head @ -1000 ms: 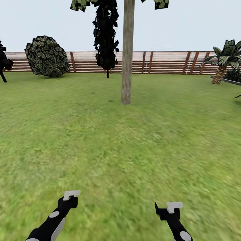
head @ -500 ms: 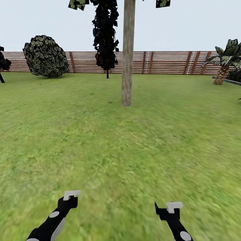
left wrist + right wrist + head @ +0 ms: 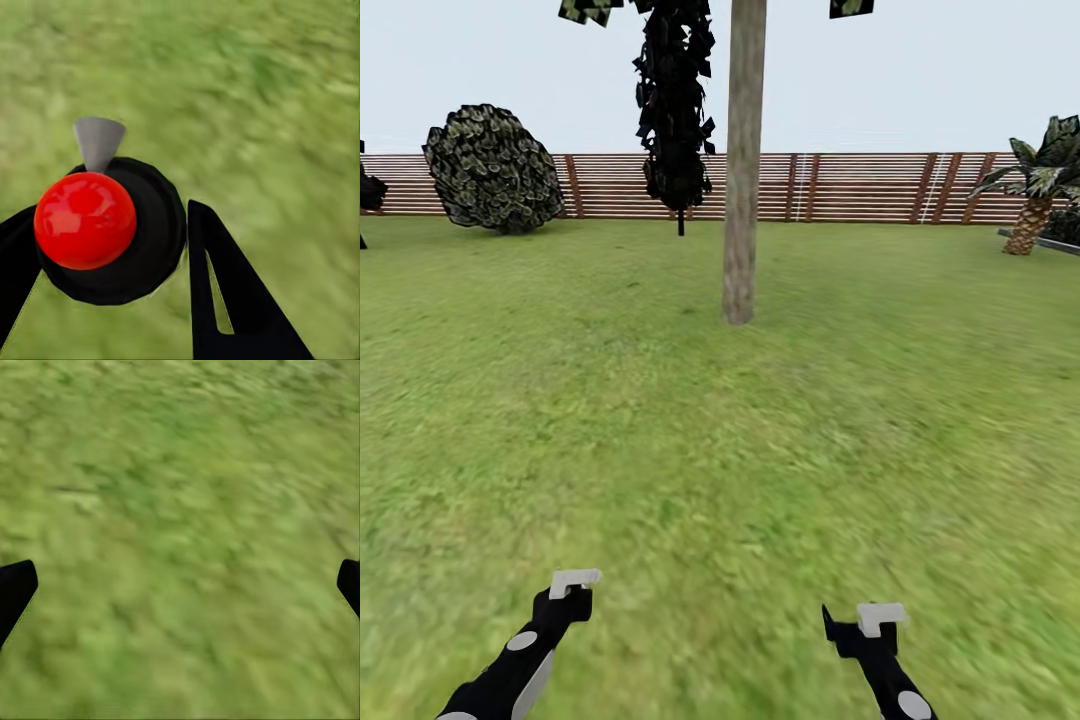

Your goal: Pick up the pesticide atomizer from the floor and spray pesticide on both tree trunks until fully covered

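The pesticide atomizer [image 3: 105, 225] is clamped between the left end effector's [image 3: 112, 247] fingers; the right end effector [image 3: 180, 585] is spread wide, empty, above the grass [image 3: 180, 495].

The head camera looks forward and slightly down over the lawn [image 3: 720, 450] toward a tree trunk [image 3: 742, 160] and the fence [image 3: 860, 186] beyond. Both wrist cameras point down at nearby grass, shared with the head view.
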Robot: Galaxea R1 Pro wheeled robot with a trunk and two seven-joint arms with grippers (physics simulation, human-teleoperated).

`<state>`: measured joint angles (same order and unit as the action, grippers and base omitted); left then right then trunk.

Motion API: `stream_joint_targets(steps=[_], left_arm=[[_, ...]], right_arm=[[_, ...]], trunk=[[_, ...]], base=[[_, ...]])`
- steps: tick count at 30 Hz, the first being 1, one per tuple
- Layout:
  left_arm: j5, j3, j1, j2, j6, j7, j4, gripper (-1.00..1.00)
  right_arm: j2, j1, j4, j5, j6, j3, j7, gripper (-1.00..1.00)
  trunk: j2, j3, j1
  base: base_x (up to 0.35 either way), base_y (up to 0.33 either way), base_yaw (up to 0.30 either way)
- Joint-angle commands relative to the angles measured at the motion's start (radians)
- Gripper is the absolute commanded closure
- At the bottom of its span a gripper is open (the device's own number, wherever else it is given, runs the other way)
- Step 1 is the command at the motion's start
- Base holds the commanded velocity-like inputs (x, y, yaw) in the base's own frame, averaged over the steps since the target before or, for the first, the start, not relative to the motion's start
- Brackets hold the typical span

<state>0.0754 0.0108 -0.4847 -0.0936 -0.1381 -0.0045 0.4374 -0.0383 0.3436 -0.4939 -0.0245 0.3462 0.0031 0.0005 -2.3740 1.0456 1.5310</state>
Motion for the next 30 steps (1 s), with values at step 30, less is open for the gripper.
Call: stream_joint_targets(steps=[30], left_arm=[[0.0,0.0,0.0,0.0,0.0,0.0,0.001,1.0]], right_arm=[[-0.002,0.0,0.002,-0.002,0.001,-0.001,0.003,-1.0]], trunk=[[0.0,0.0,0.0]], base=[[0.338,0.0,0.0]])
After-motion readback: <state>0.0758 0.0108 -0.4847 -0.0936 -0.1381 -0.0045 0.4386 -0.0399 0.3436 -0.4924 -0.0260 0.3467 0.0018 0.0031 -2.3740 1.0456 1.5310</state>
